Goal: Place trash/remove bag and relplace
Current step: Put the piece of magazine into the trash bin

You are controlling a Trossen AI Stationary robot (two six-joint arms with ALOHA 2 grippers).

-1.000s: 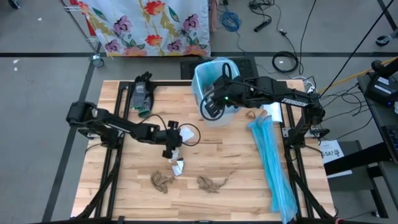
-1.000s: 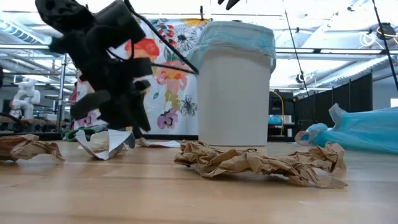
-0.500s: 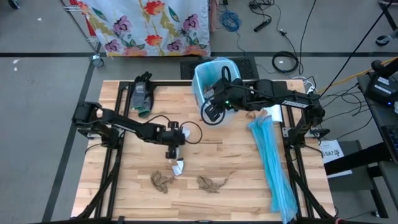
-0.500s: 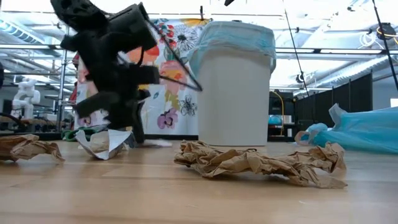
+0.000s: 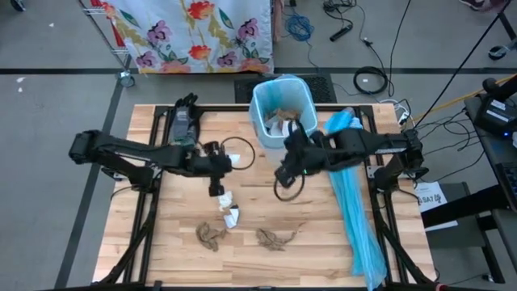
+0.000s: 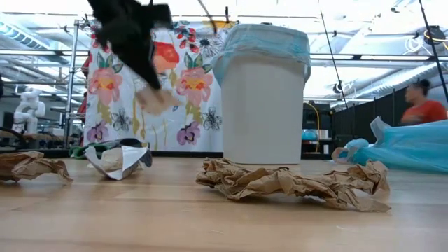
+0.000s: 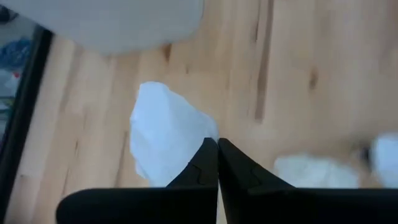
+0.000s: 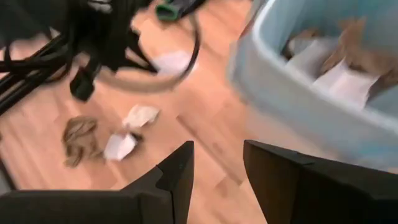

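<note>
Several scraps already lie in the bin (image 5: 281,121), the left pincer (image 5: 216,184) is clenched on a white tissue (image 7: 165,140), the right pincer (image 5: 284,173) hangs released, and brown paper (image 5: 275,238) remains on the bench (image 5: 307,226).

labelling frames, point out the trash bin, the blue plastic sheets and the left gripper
trash bin (image 5: 260,121): high view, on its near left rim.
blue plastic sheets (image 5: 355,212): high view, middle of the long bundle.
left gripper (image 7: 217,144): left wrist view, where the shut fingertips meet.
</note>
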